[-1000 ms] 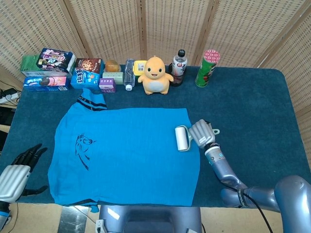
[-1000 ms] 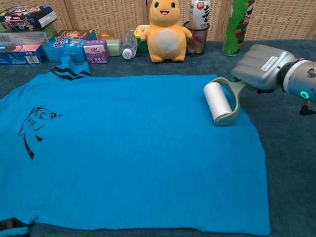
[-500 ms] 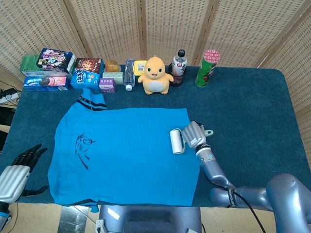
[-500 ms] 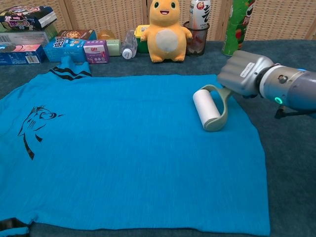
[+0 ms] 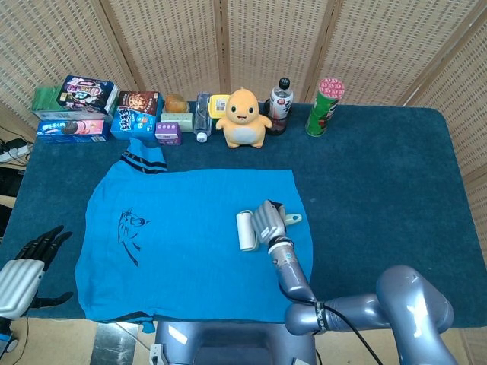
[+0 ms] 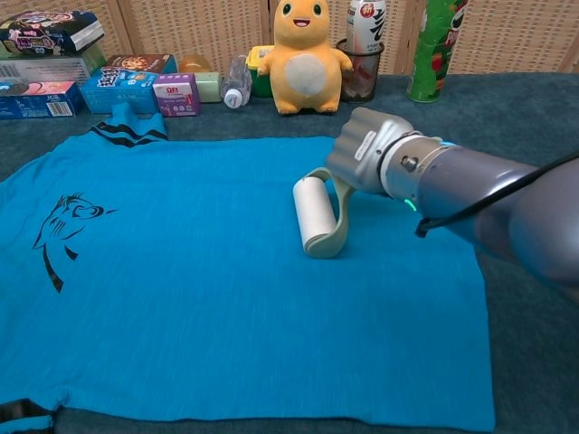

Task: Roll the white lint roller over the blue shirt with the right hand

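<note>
The blue shirt (image 5: 190, 243) (image 6: 181, 298) lies flat across the dark table, a black print on its left chest. On the shirt's right half lies the white lint roller (image 5: 246, 230) (image 6: 314, 213), its drum against the cloth. My right hand (image 5: 268, 221) (image 6: 365, 161) grips the roller's grey handle just right of the drum. At the table's near left corner, off the shirt, my left hand (image 5: 27, 262) holds nothing, its dark fingers spread; the chest view does not show it.
Along the far edge stand snack boxes (image 5: 84, 110) (image 6: 127, 81), a small bottle (image 5: 202, 115), a yellow plush toy (image 5: 243, 118) (image 6: 306, 56), a drink bottle (image 5: 280, 105) and a green can (image 5: 324, 106) (image 6: 432, 50). Bare table cloth (image 5: 396, 182) lies right of the shirt.
My right hand has drawn the roller leftward over the shirt, from its right edge toward the middle. The left hand has stayed put.
</note>
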You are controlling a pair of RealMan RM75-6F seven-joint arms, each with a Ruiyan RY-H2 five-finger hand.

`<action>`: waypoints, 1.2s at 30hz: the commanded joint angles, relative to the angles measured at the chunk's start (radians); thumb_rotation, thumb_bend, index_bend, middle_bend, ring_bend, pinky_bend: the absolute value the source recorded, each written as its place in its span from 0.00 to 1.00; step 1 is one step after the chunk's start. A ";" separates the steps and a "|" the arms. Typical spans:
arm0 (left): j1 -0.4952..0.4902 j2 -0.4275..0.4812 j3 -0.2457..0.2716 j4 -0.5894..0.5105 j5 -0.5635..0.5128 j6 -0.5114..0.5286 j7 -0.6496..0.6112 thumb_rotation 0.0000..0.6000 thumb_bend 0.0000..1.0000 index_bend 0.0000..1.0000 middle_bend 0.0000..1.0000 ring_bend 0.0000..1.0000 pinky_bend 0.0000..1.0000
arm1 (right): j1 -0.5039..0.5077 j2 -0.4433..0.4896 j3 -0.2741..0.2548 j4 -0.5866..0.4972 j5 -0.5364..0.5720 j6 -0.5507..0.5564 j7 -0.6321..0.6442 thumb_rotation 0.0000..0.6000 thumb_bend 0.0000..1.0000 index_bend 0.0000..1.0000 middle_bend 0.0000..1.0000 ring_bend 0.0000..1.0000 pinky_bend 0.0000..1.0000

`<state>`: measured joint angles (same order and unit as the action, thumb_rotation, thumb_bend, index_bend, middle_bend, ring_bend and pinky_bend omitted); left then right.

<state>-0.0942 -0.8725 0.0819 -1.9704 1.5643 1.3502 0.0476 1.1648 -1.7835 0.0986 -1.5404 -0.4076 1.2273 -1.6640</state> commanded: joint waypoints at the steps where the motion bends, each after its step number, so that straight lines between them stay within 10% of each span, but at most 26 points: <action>1: 0.000 0.000 0.000 0.000 -0.001 0.000 0.000 1.00 0.09 0.00 0.00 0.00 0.09 | 0.012 -0.012 0.004 -0.002 0.005 0.005 -0.008 1.00 1.00 0.59 0.65 0.76 1.00; 10: -0.001 0.001 0.000 0.002 -0.002 -0.002 -0.002 1.00 0.09 0.00 0.00 0.00 0.09 | 0.029 -0.014 -0.008 0.007 -0.001 0.004 -0.004 1.00 1.00 0.59 0.65 0.76 1.00; 28: -0.004 -0.018 0.000 -0.008 -0.017 -0.016 0.049 1.00 0.09 0.00 0.00 0.00 0.09 | -0.128 0.180 -0.238 0.183 -0.261 -0.124 0.268 1.00 1.00 0.59 0.65 0.76 1.00; 36: -0.007 -0.024 0.004 -0.016 -0.022 -0.027 0.068 1.00 0.09 0.00 0.00 0.00 0.09 | -0.168 0.234 -0.240 0.243 -0.356 -0.156 0.373 1.00 1.00 0.59 0.65 0.76 1.00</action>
<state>-0.1010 -0.8968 0.0855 -1.9860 1.5423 1.3236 0.1155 1.0064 -1.5652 -0.1457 -1.3044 -0.7442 1.0825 -1.3126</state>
